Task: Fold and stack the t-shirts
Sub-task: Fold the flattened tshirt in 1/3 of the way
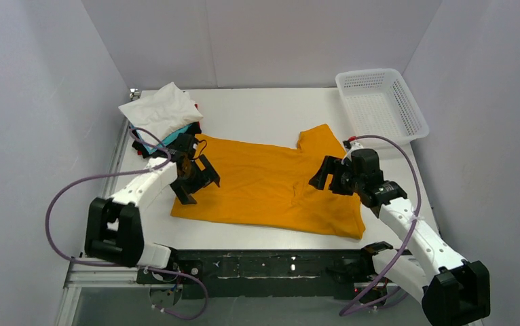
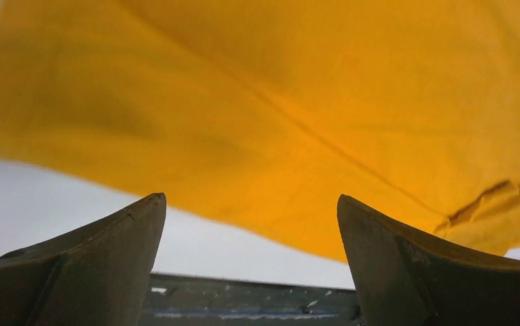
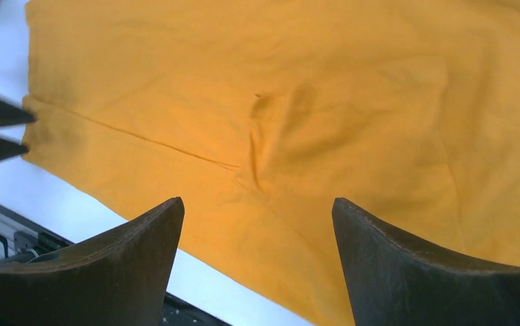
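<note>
Orange shirt (image 1: 271, 183) flat, left hand (image 2: 250, 204) agape

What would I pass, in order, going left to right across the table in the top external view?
folded shirt pile → left hand, open over the orange shirt's left edge → orange shirt → right hand, open over its right part → white basket

The top camera looks down from the near edge over the whole table (image 1: 271, 109). All views share the orange shirt (image 1: 264, 183), which the wrist cameras see from close up.
</note>
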Controlling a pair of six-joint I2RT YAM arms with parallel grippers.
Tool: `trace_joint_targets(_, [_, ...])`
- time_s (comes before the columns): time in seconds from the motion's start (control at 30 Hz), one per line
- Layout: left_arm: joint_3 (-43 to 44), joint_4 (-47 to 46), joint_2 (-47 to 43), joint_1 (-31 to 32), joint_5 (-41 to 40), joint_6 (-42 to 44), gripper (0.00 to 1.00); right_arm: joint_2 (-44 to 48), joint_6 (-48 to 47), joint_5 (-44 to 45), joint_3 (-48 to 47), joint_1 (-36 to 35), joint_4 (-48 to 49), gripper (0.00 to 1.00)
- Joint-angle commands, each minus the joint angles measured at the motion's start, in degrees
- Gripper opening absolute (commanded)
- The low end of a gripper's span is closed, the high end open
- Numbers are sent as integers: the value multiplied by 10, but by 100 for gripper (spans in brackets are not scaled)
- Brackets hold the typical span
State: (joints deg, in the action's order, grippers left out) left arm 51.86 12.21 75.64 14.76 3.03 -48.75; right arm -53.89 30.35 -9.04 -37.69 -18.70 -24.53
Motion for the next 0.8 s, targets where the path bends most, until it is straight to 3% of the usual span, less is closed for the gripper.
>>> trace_joint_targets(0.0, [17, -51, 125, 2, 16, 21, 98, -27, -42, -17, 68, -61, 230, 89])
trace_joint_targets(0.13, [0, -69, 158, 5, 0, 23, 98, -119, -79, 36, 45, -138, 263, 89])
trace_joint_targets(0.27, [-46, -54, 150, 7, -10, 14, 98, -190, -80, 45, 31, -167, 238, 89])
trace_joint_targets(0.57, [-193, -25, 77, 49, -17, -37, 98, -142, -38, 32, 118, -197, 148, 88])
trace_joint_targets(0.77, [-247, 48, -2, 82, -43, -77, 98, -95, -9, 10, 141, -197, 122, 88])
